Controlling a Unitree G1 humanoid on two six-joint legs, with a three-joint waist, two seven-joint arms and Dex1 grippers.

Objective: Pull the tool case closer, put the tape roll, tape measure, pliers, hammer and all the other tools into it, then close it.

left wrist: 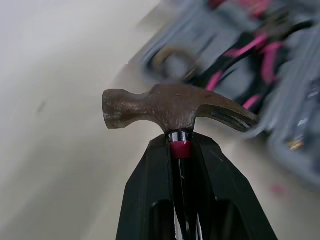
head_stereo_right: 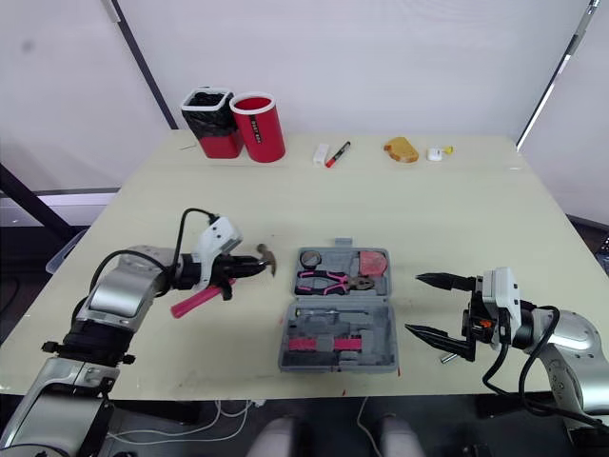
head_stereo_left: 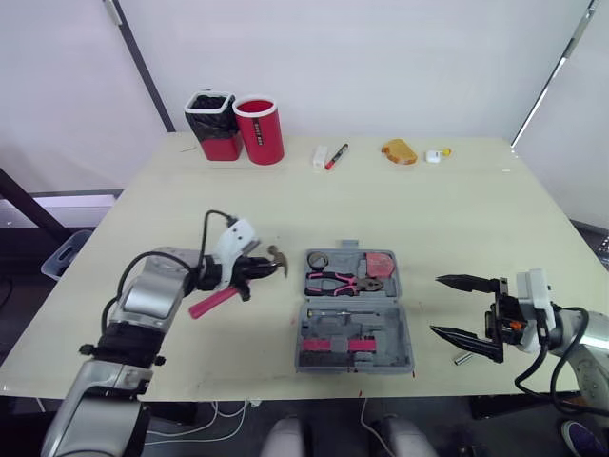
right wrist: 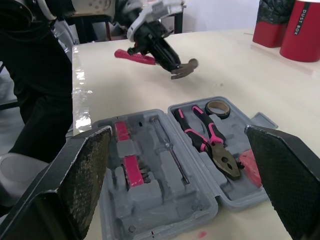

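Grey plastic tool case (head_stereo_left: 405, 354) lies open flat on the pale table (head_stereo_left: 457, 209), near the front edge and between your two arms. Its far half holds the tape roll (head_stereo_left: 318, 260) at the left, the pink-handled pliers (head_stereo_left: 343, 283) across the middle, and a red tape measure (head_stereo_left: 381, 263) at the right. Its near half holds a slim metal shaft (head_stereo_left: 328, 312) and pink bit holders (head_stereo_left: 333, 345).

Your left gripper (head_stereo_left: 265, 268) is left of the case, clamped on the hammer (left wrist: 170, 107) just below its steel head. The head points toward the case and the pink handle sticks out to the near left.

Your right gripper (head_stereo_left: 436, 305) is right of the case, fingers spread wide and holding nothing. A small metal bit (head_stereo_left: 462, 358) lies on the table just beside it.

At the far edge stand a black bin (head_stereo_left: 213, 124) and a red bin (head_stereo_left: 260, 130), touching.
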